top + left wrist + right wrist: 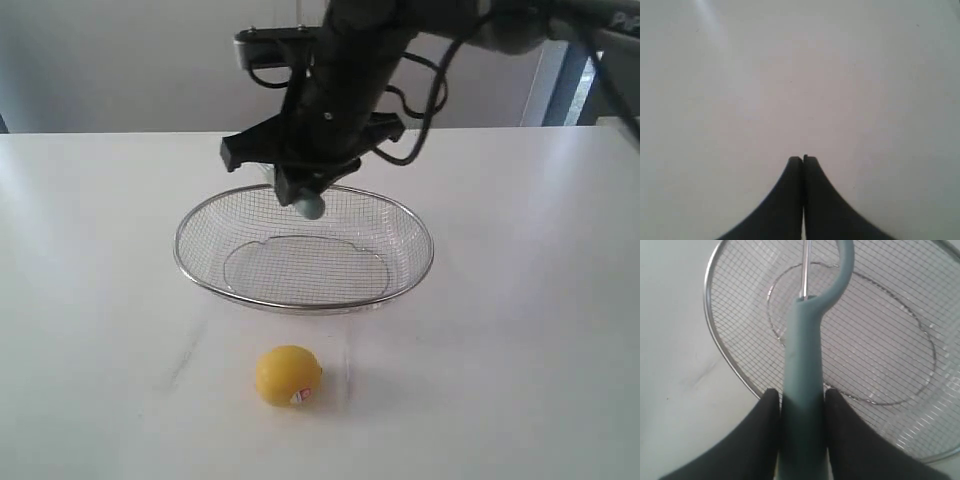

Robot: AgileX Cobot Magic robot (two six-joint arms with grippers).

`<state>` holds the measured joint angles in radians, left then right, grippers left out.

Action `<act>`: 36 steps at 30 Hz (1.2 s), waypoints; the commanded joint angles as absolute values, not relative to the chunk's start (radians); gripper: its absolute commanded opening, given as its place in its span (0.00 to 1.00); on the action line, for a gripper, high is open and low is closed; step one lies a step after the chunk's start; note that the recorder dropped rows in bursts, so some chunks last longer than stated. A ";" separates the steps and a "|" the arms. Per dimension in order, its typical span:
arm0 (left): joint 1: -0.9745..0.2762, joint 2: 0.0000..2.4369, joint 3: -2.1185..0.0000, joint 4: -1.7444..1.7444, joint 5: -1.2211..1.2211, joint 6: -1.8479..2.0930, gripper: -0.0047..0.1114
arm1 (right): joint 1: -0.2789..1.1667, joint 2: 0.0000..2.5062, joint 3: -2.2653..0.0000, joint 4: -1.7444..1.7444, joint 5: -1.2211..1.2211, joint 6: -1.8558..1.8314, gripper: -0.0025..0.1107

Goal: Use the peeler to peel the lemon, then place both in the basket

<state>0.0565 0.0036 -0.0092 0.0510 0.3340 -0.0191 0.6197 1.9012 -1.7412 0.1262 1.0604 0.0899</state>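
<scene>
The peeler (802, 385) sat upright between the right jaws, its teal handle gripped on both sides and filling the narrow gap between them. Its curved neck and metal blade reached out beyond the tips, over the mesh of the basket (880, 365). In the exterior view, the rounded teal end of the peeler (308, 205) showed just below the right jaws, hanging over the far part of the basket (300, 305).

The left jaws were pressed together tip to tip with nothing between them, over bare worktop (790, 75).

The lemon (288, 375) lay on the worktop (520, 350) on the near side of the basket, a little apart from its rim and well apart from the right jaws. Its red-and-white sticker (300, 397) faced the near side.
</scene>
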 commanded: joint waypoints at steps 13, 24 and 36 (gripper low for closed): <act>0.058 0.000 0.000 0.054 0.341 -0.021 0.04 | 0.395 1.551 -1.334 0.120 0.904 0.047 0.02; 0.058 0.000 0.000 0.054 0.341 -0.021 0.04 | 0.257 1.377 -1.151 0.120 0.873 0.000 0.02; 0.058 0.000 0.000 0.054 0.341 -0.021 0.04 | 0.199 1.308 -1.036 0.114 0.847 0.000 0.02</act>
<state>0.0565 0.0036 -0.0092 0.0510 0.3340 -0.0191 0.2078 1.3205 -1.0564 0.1224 0.8627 0.0139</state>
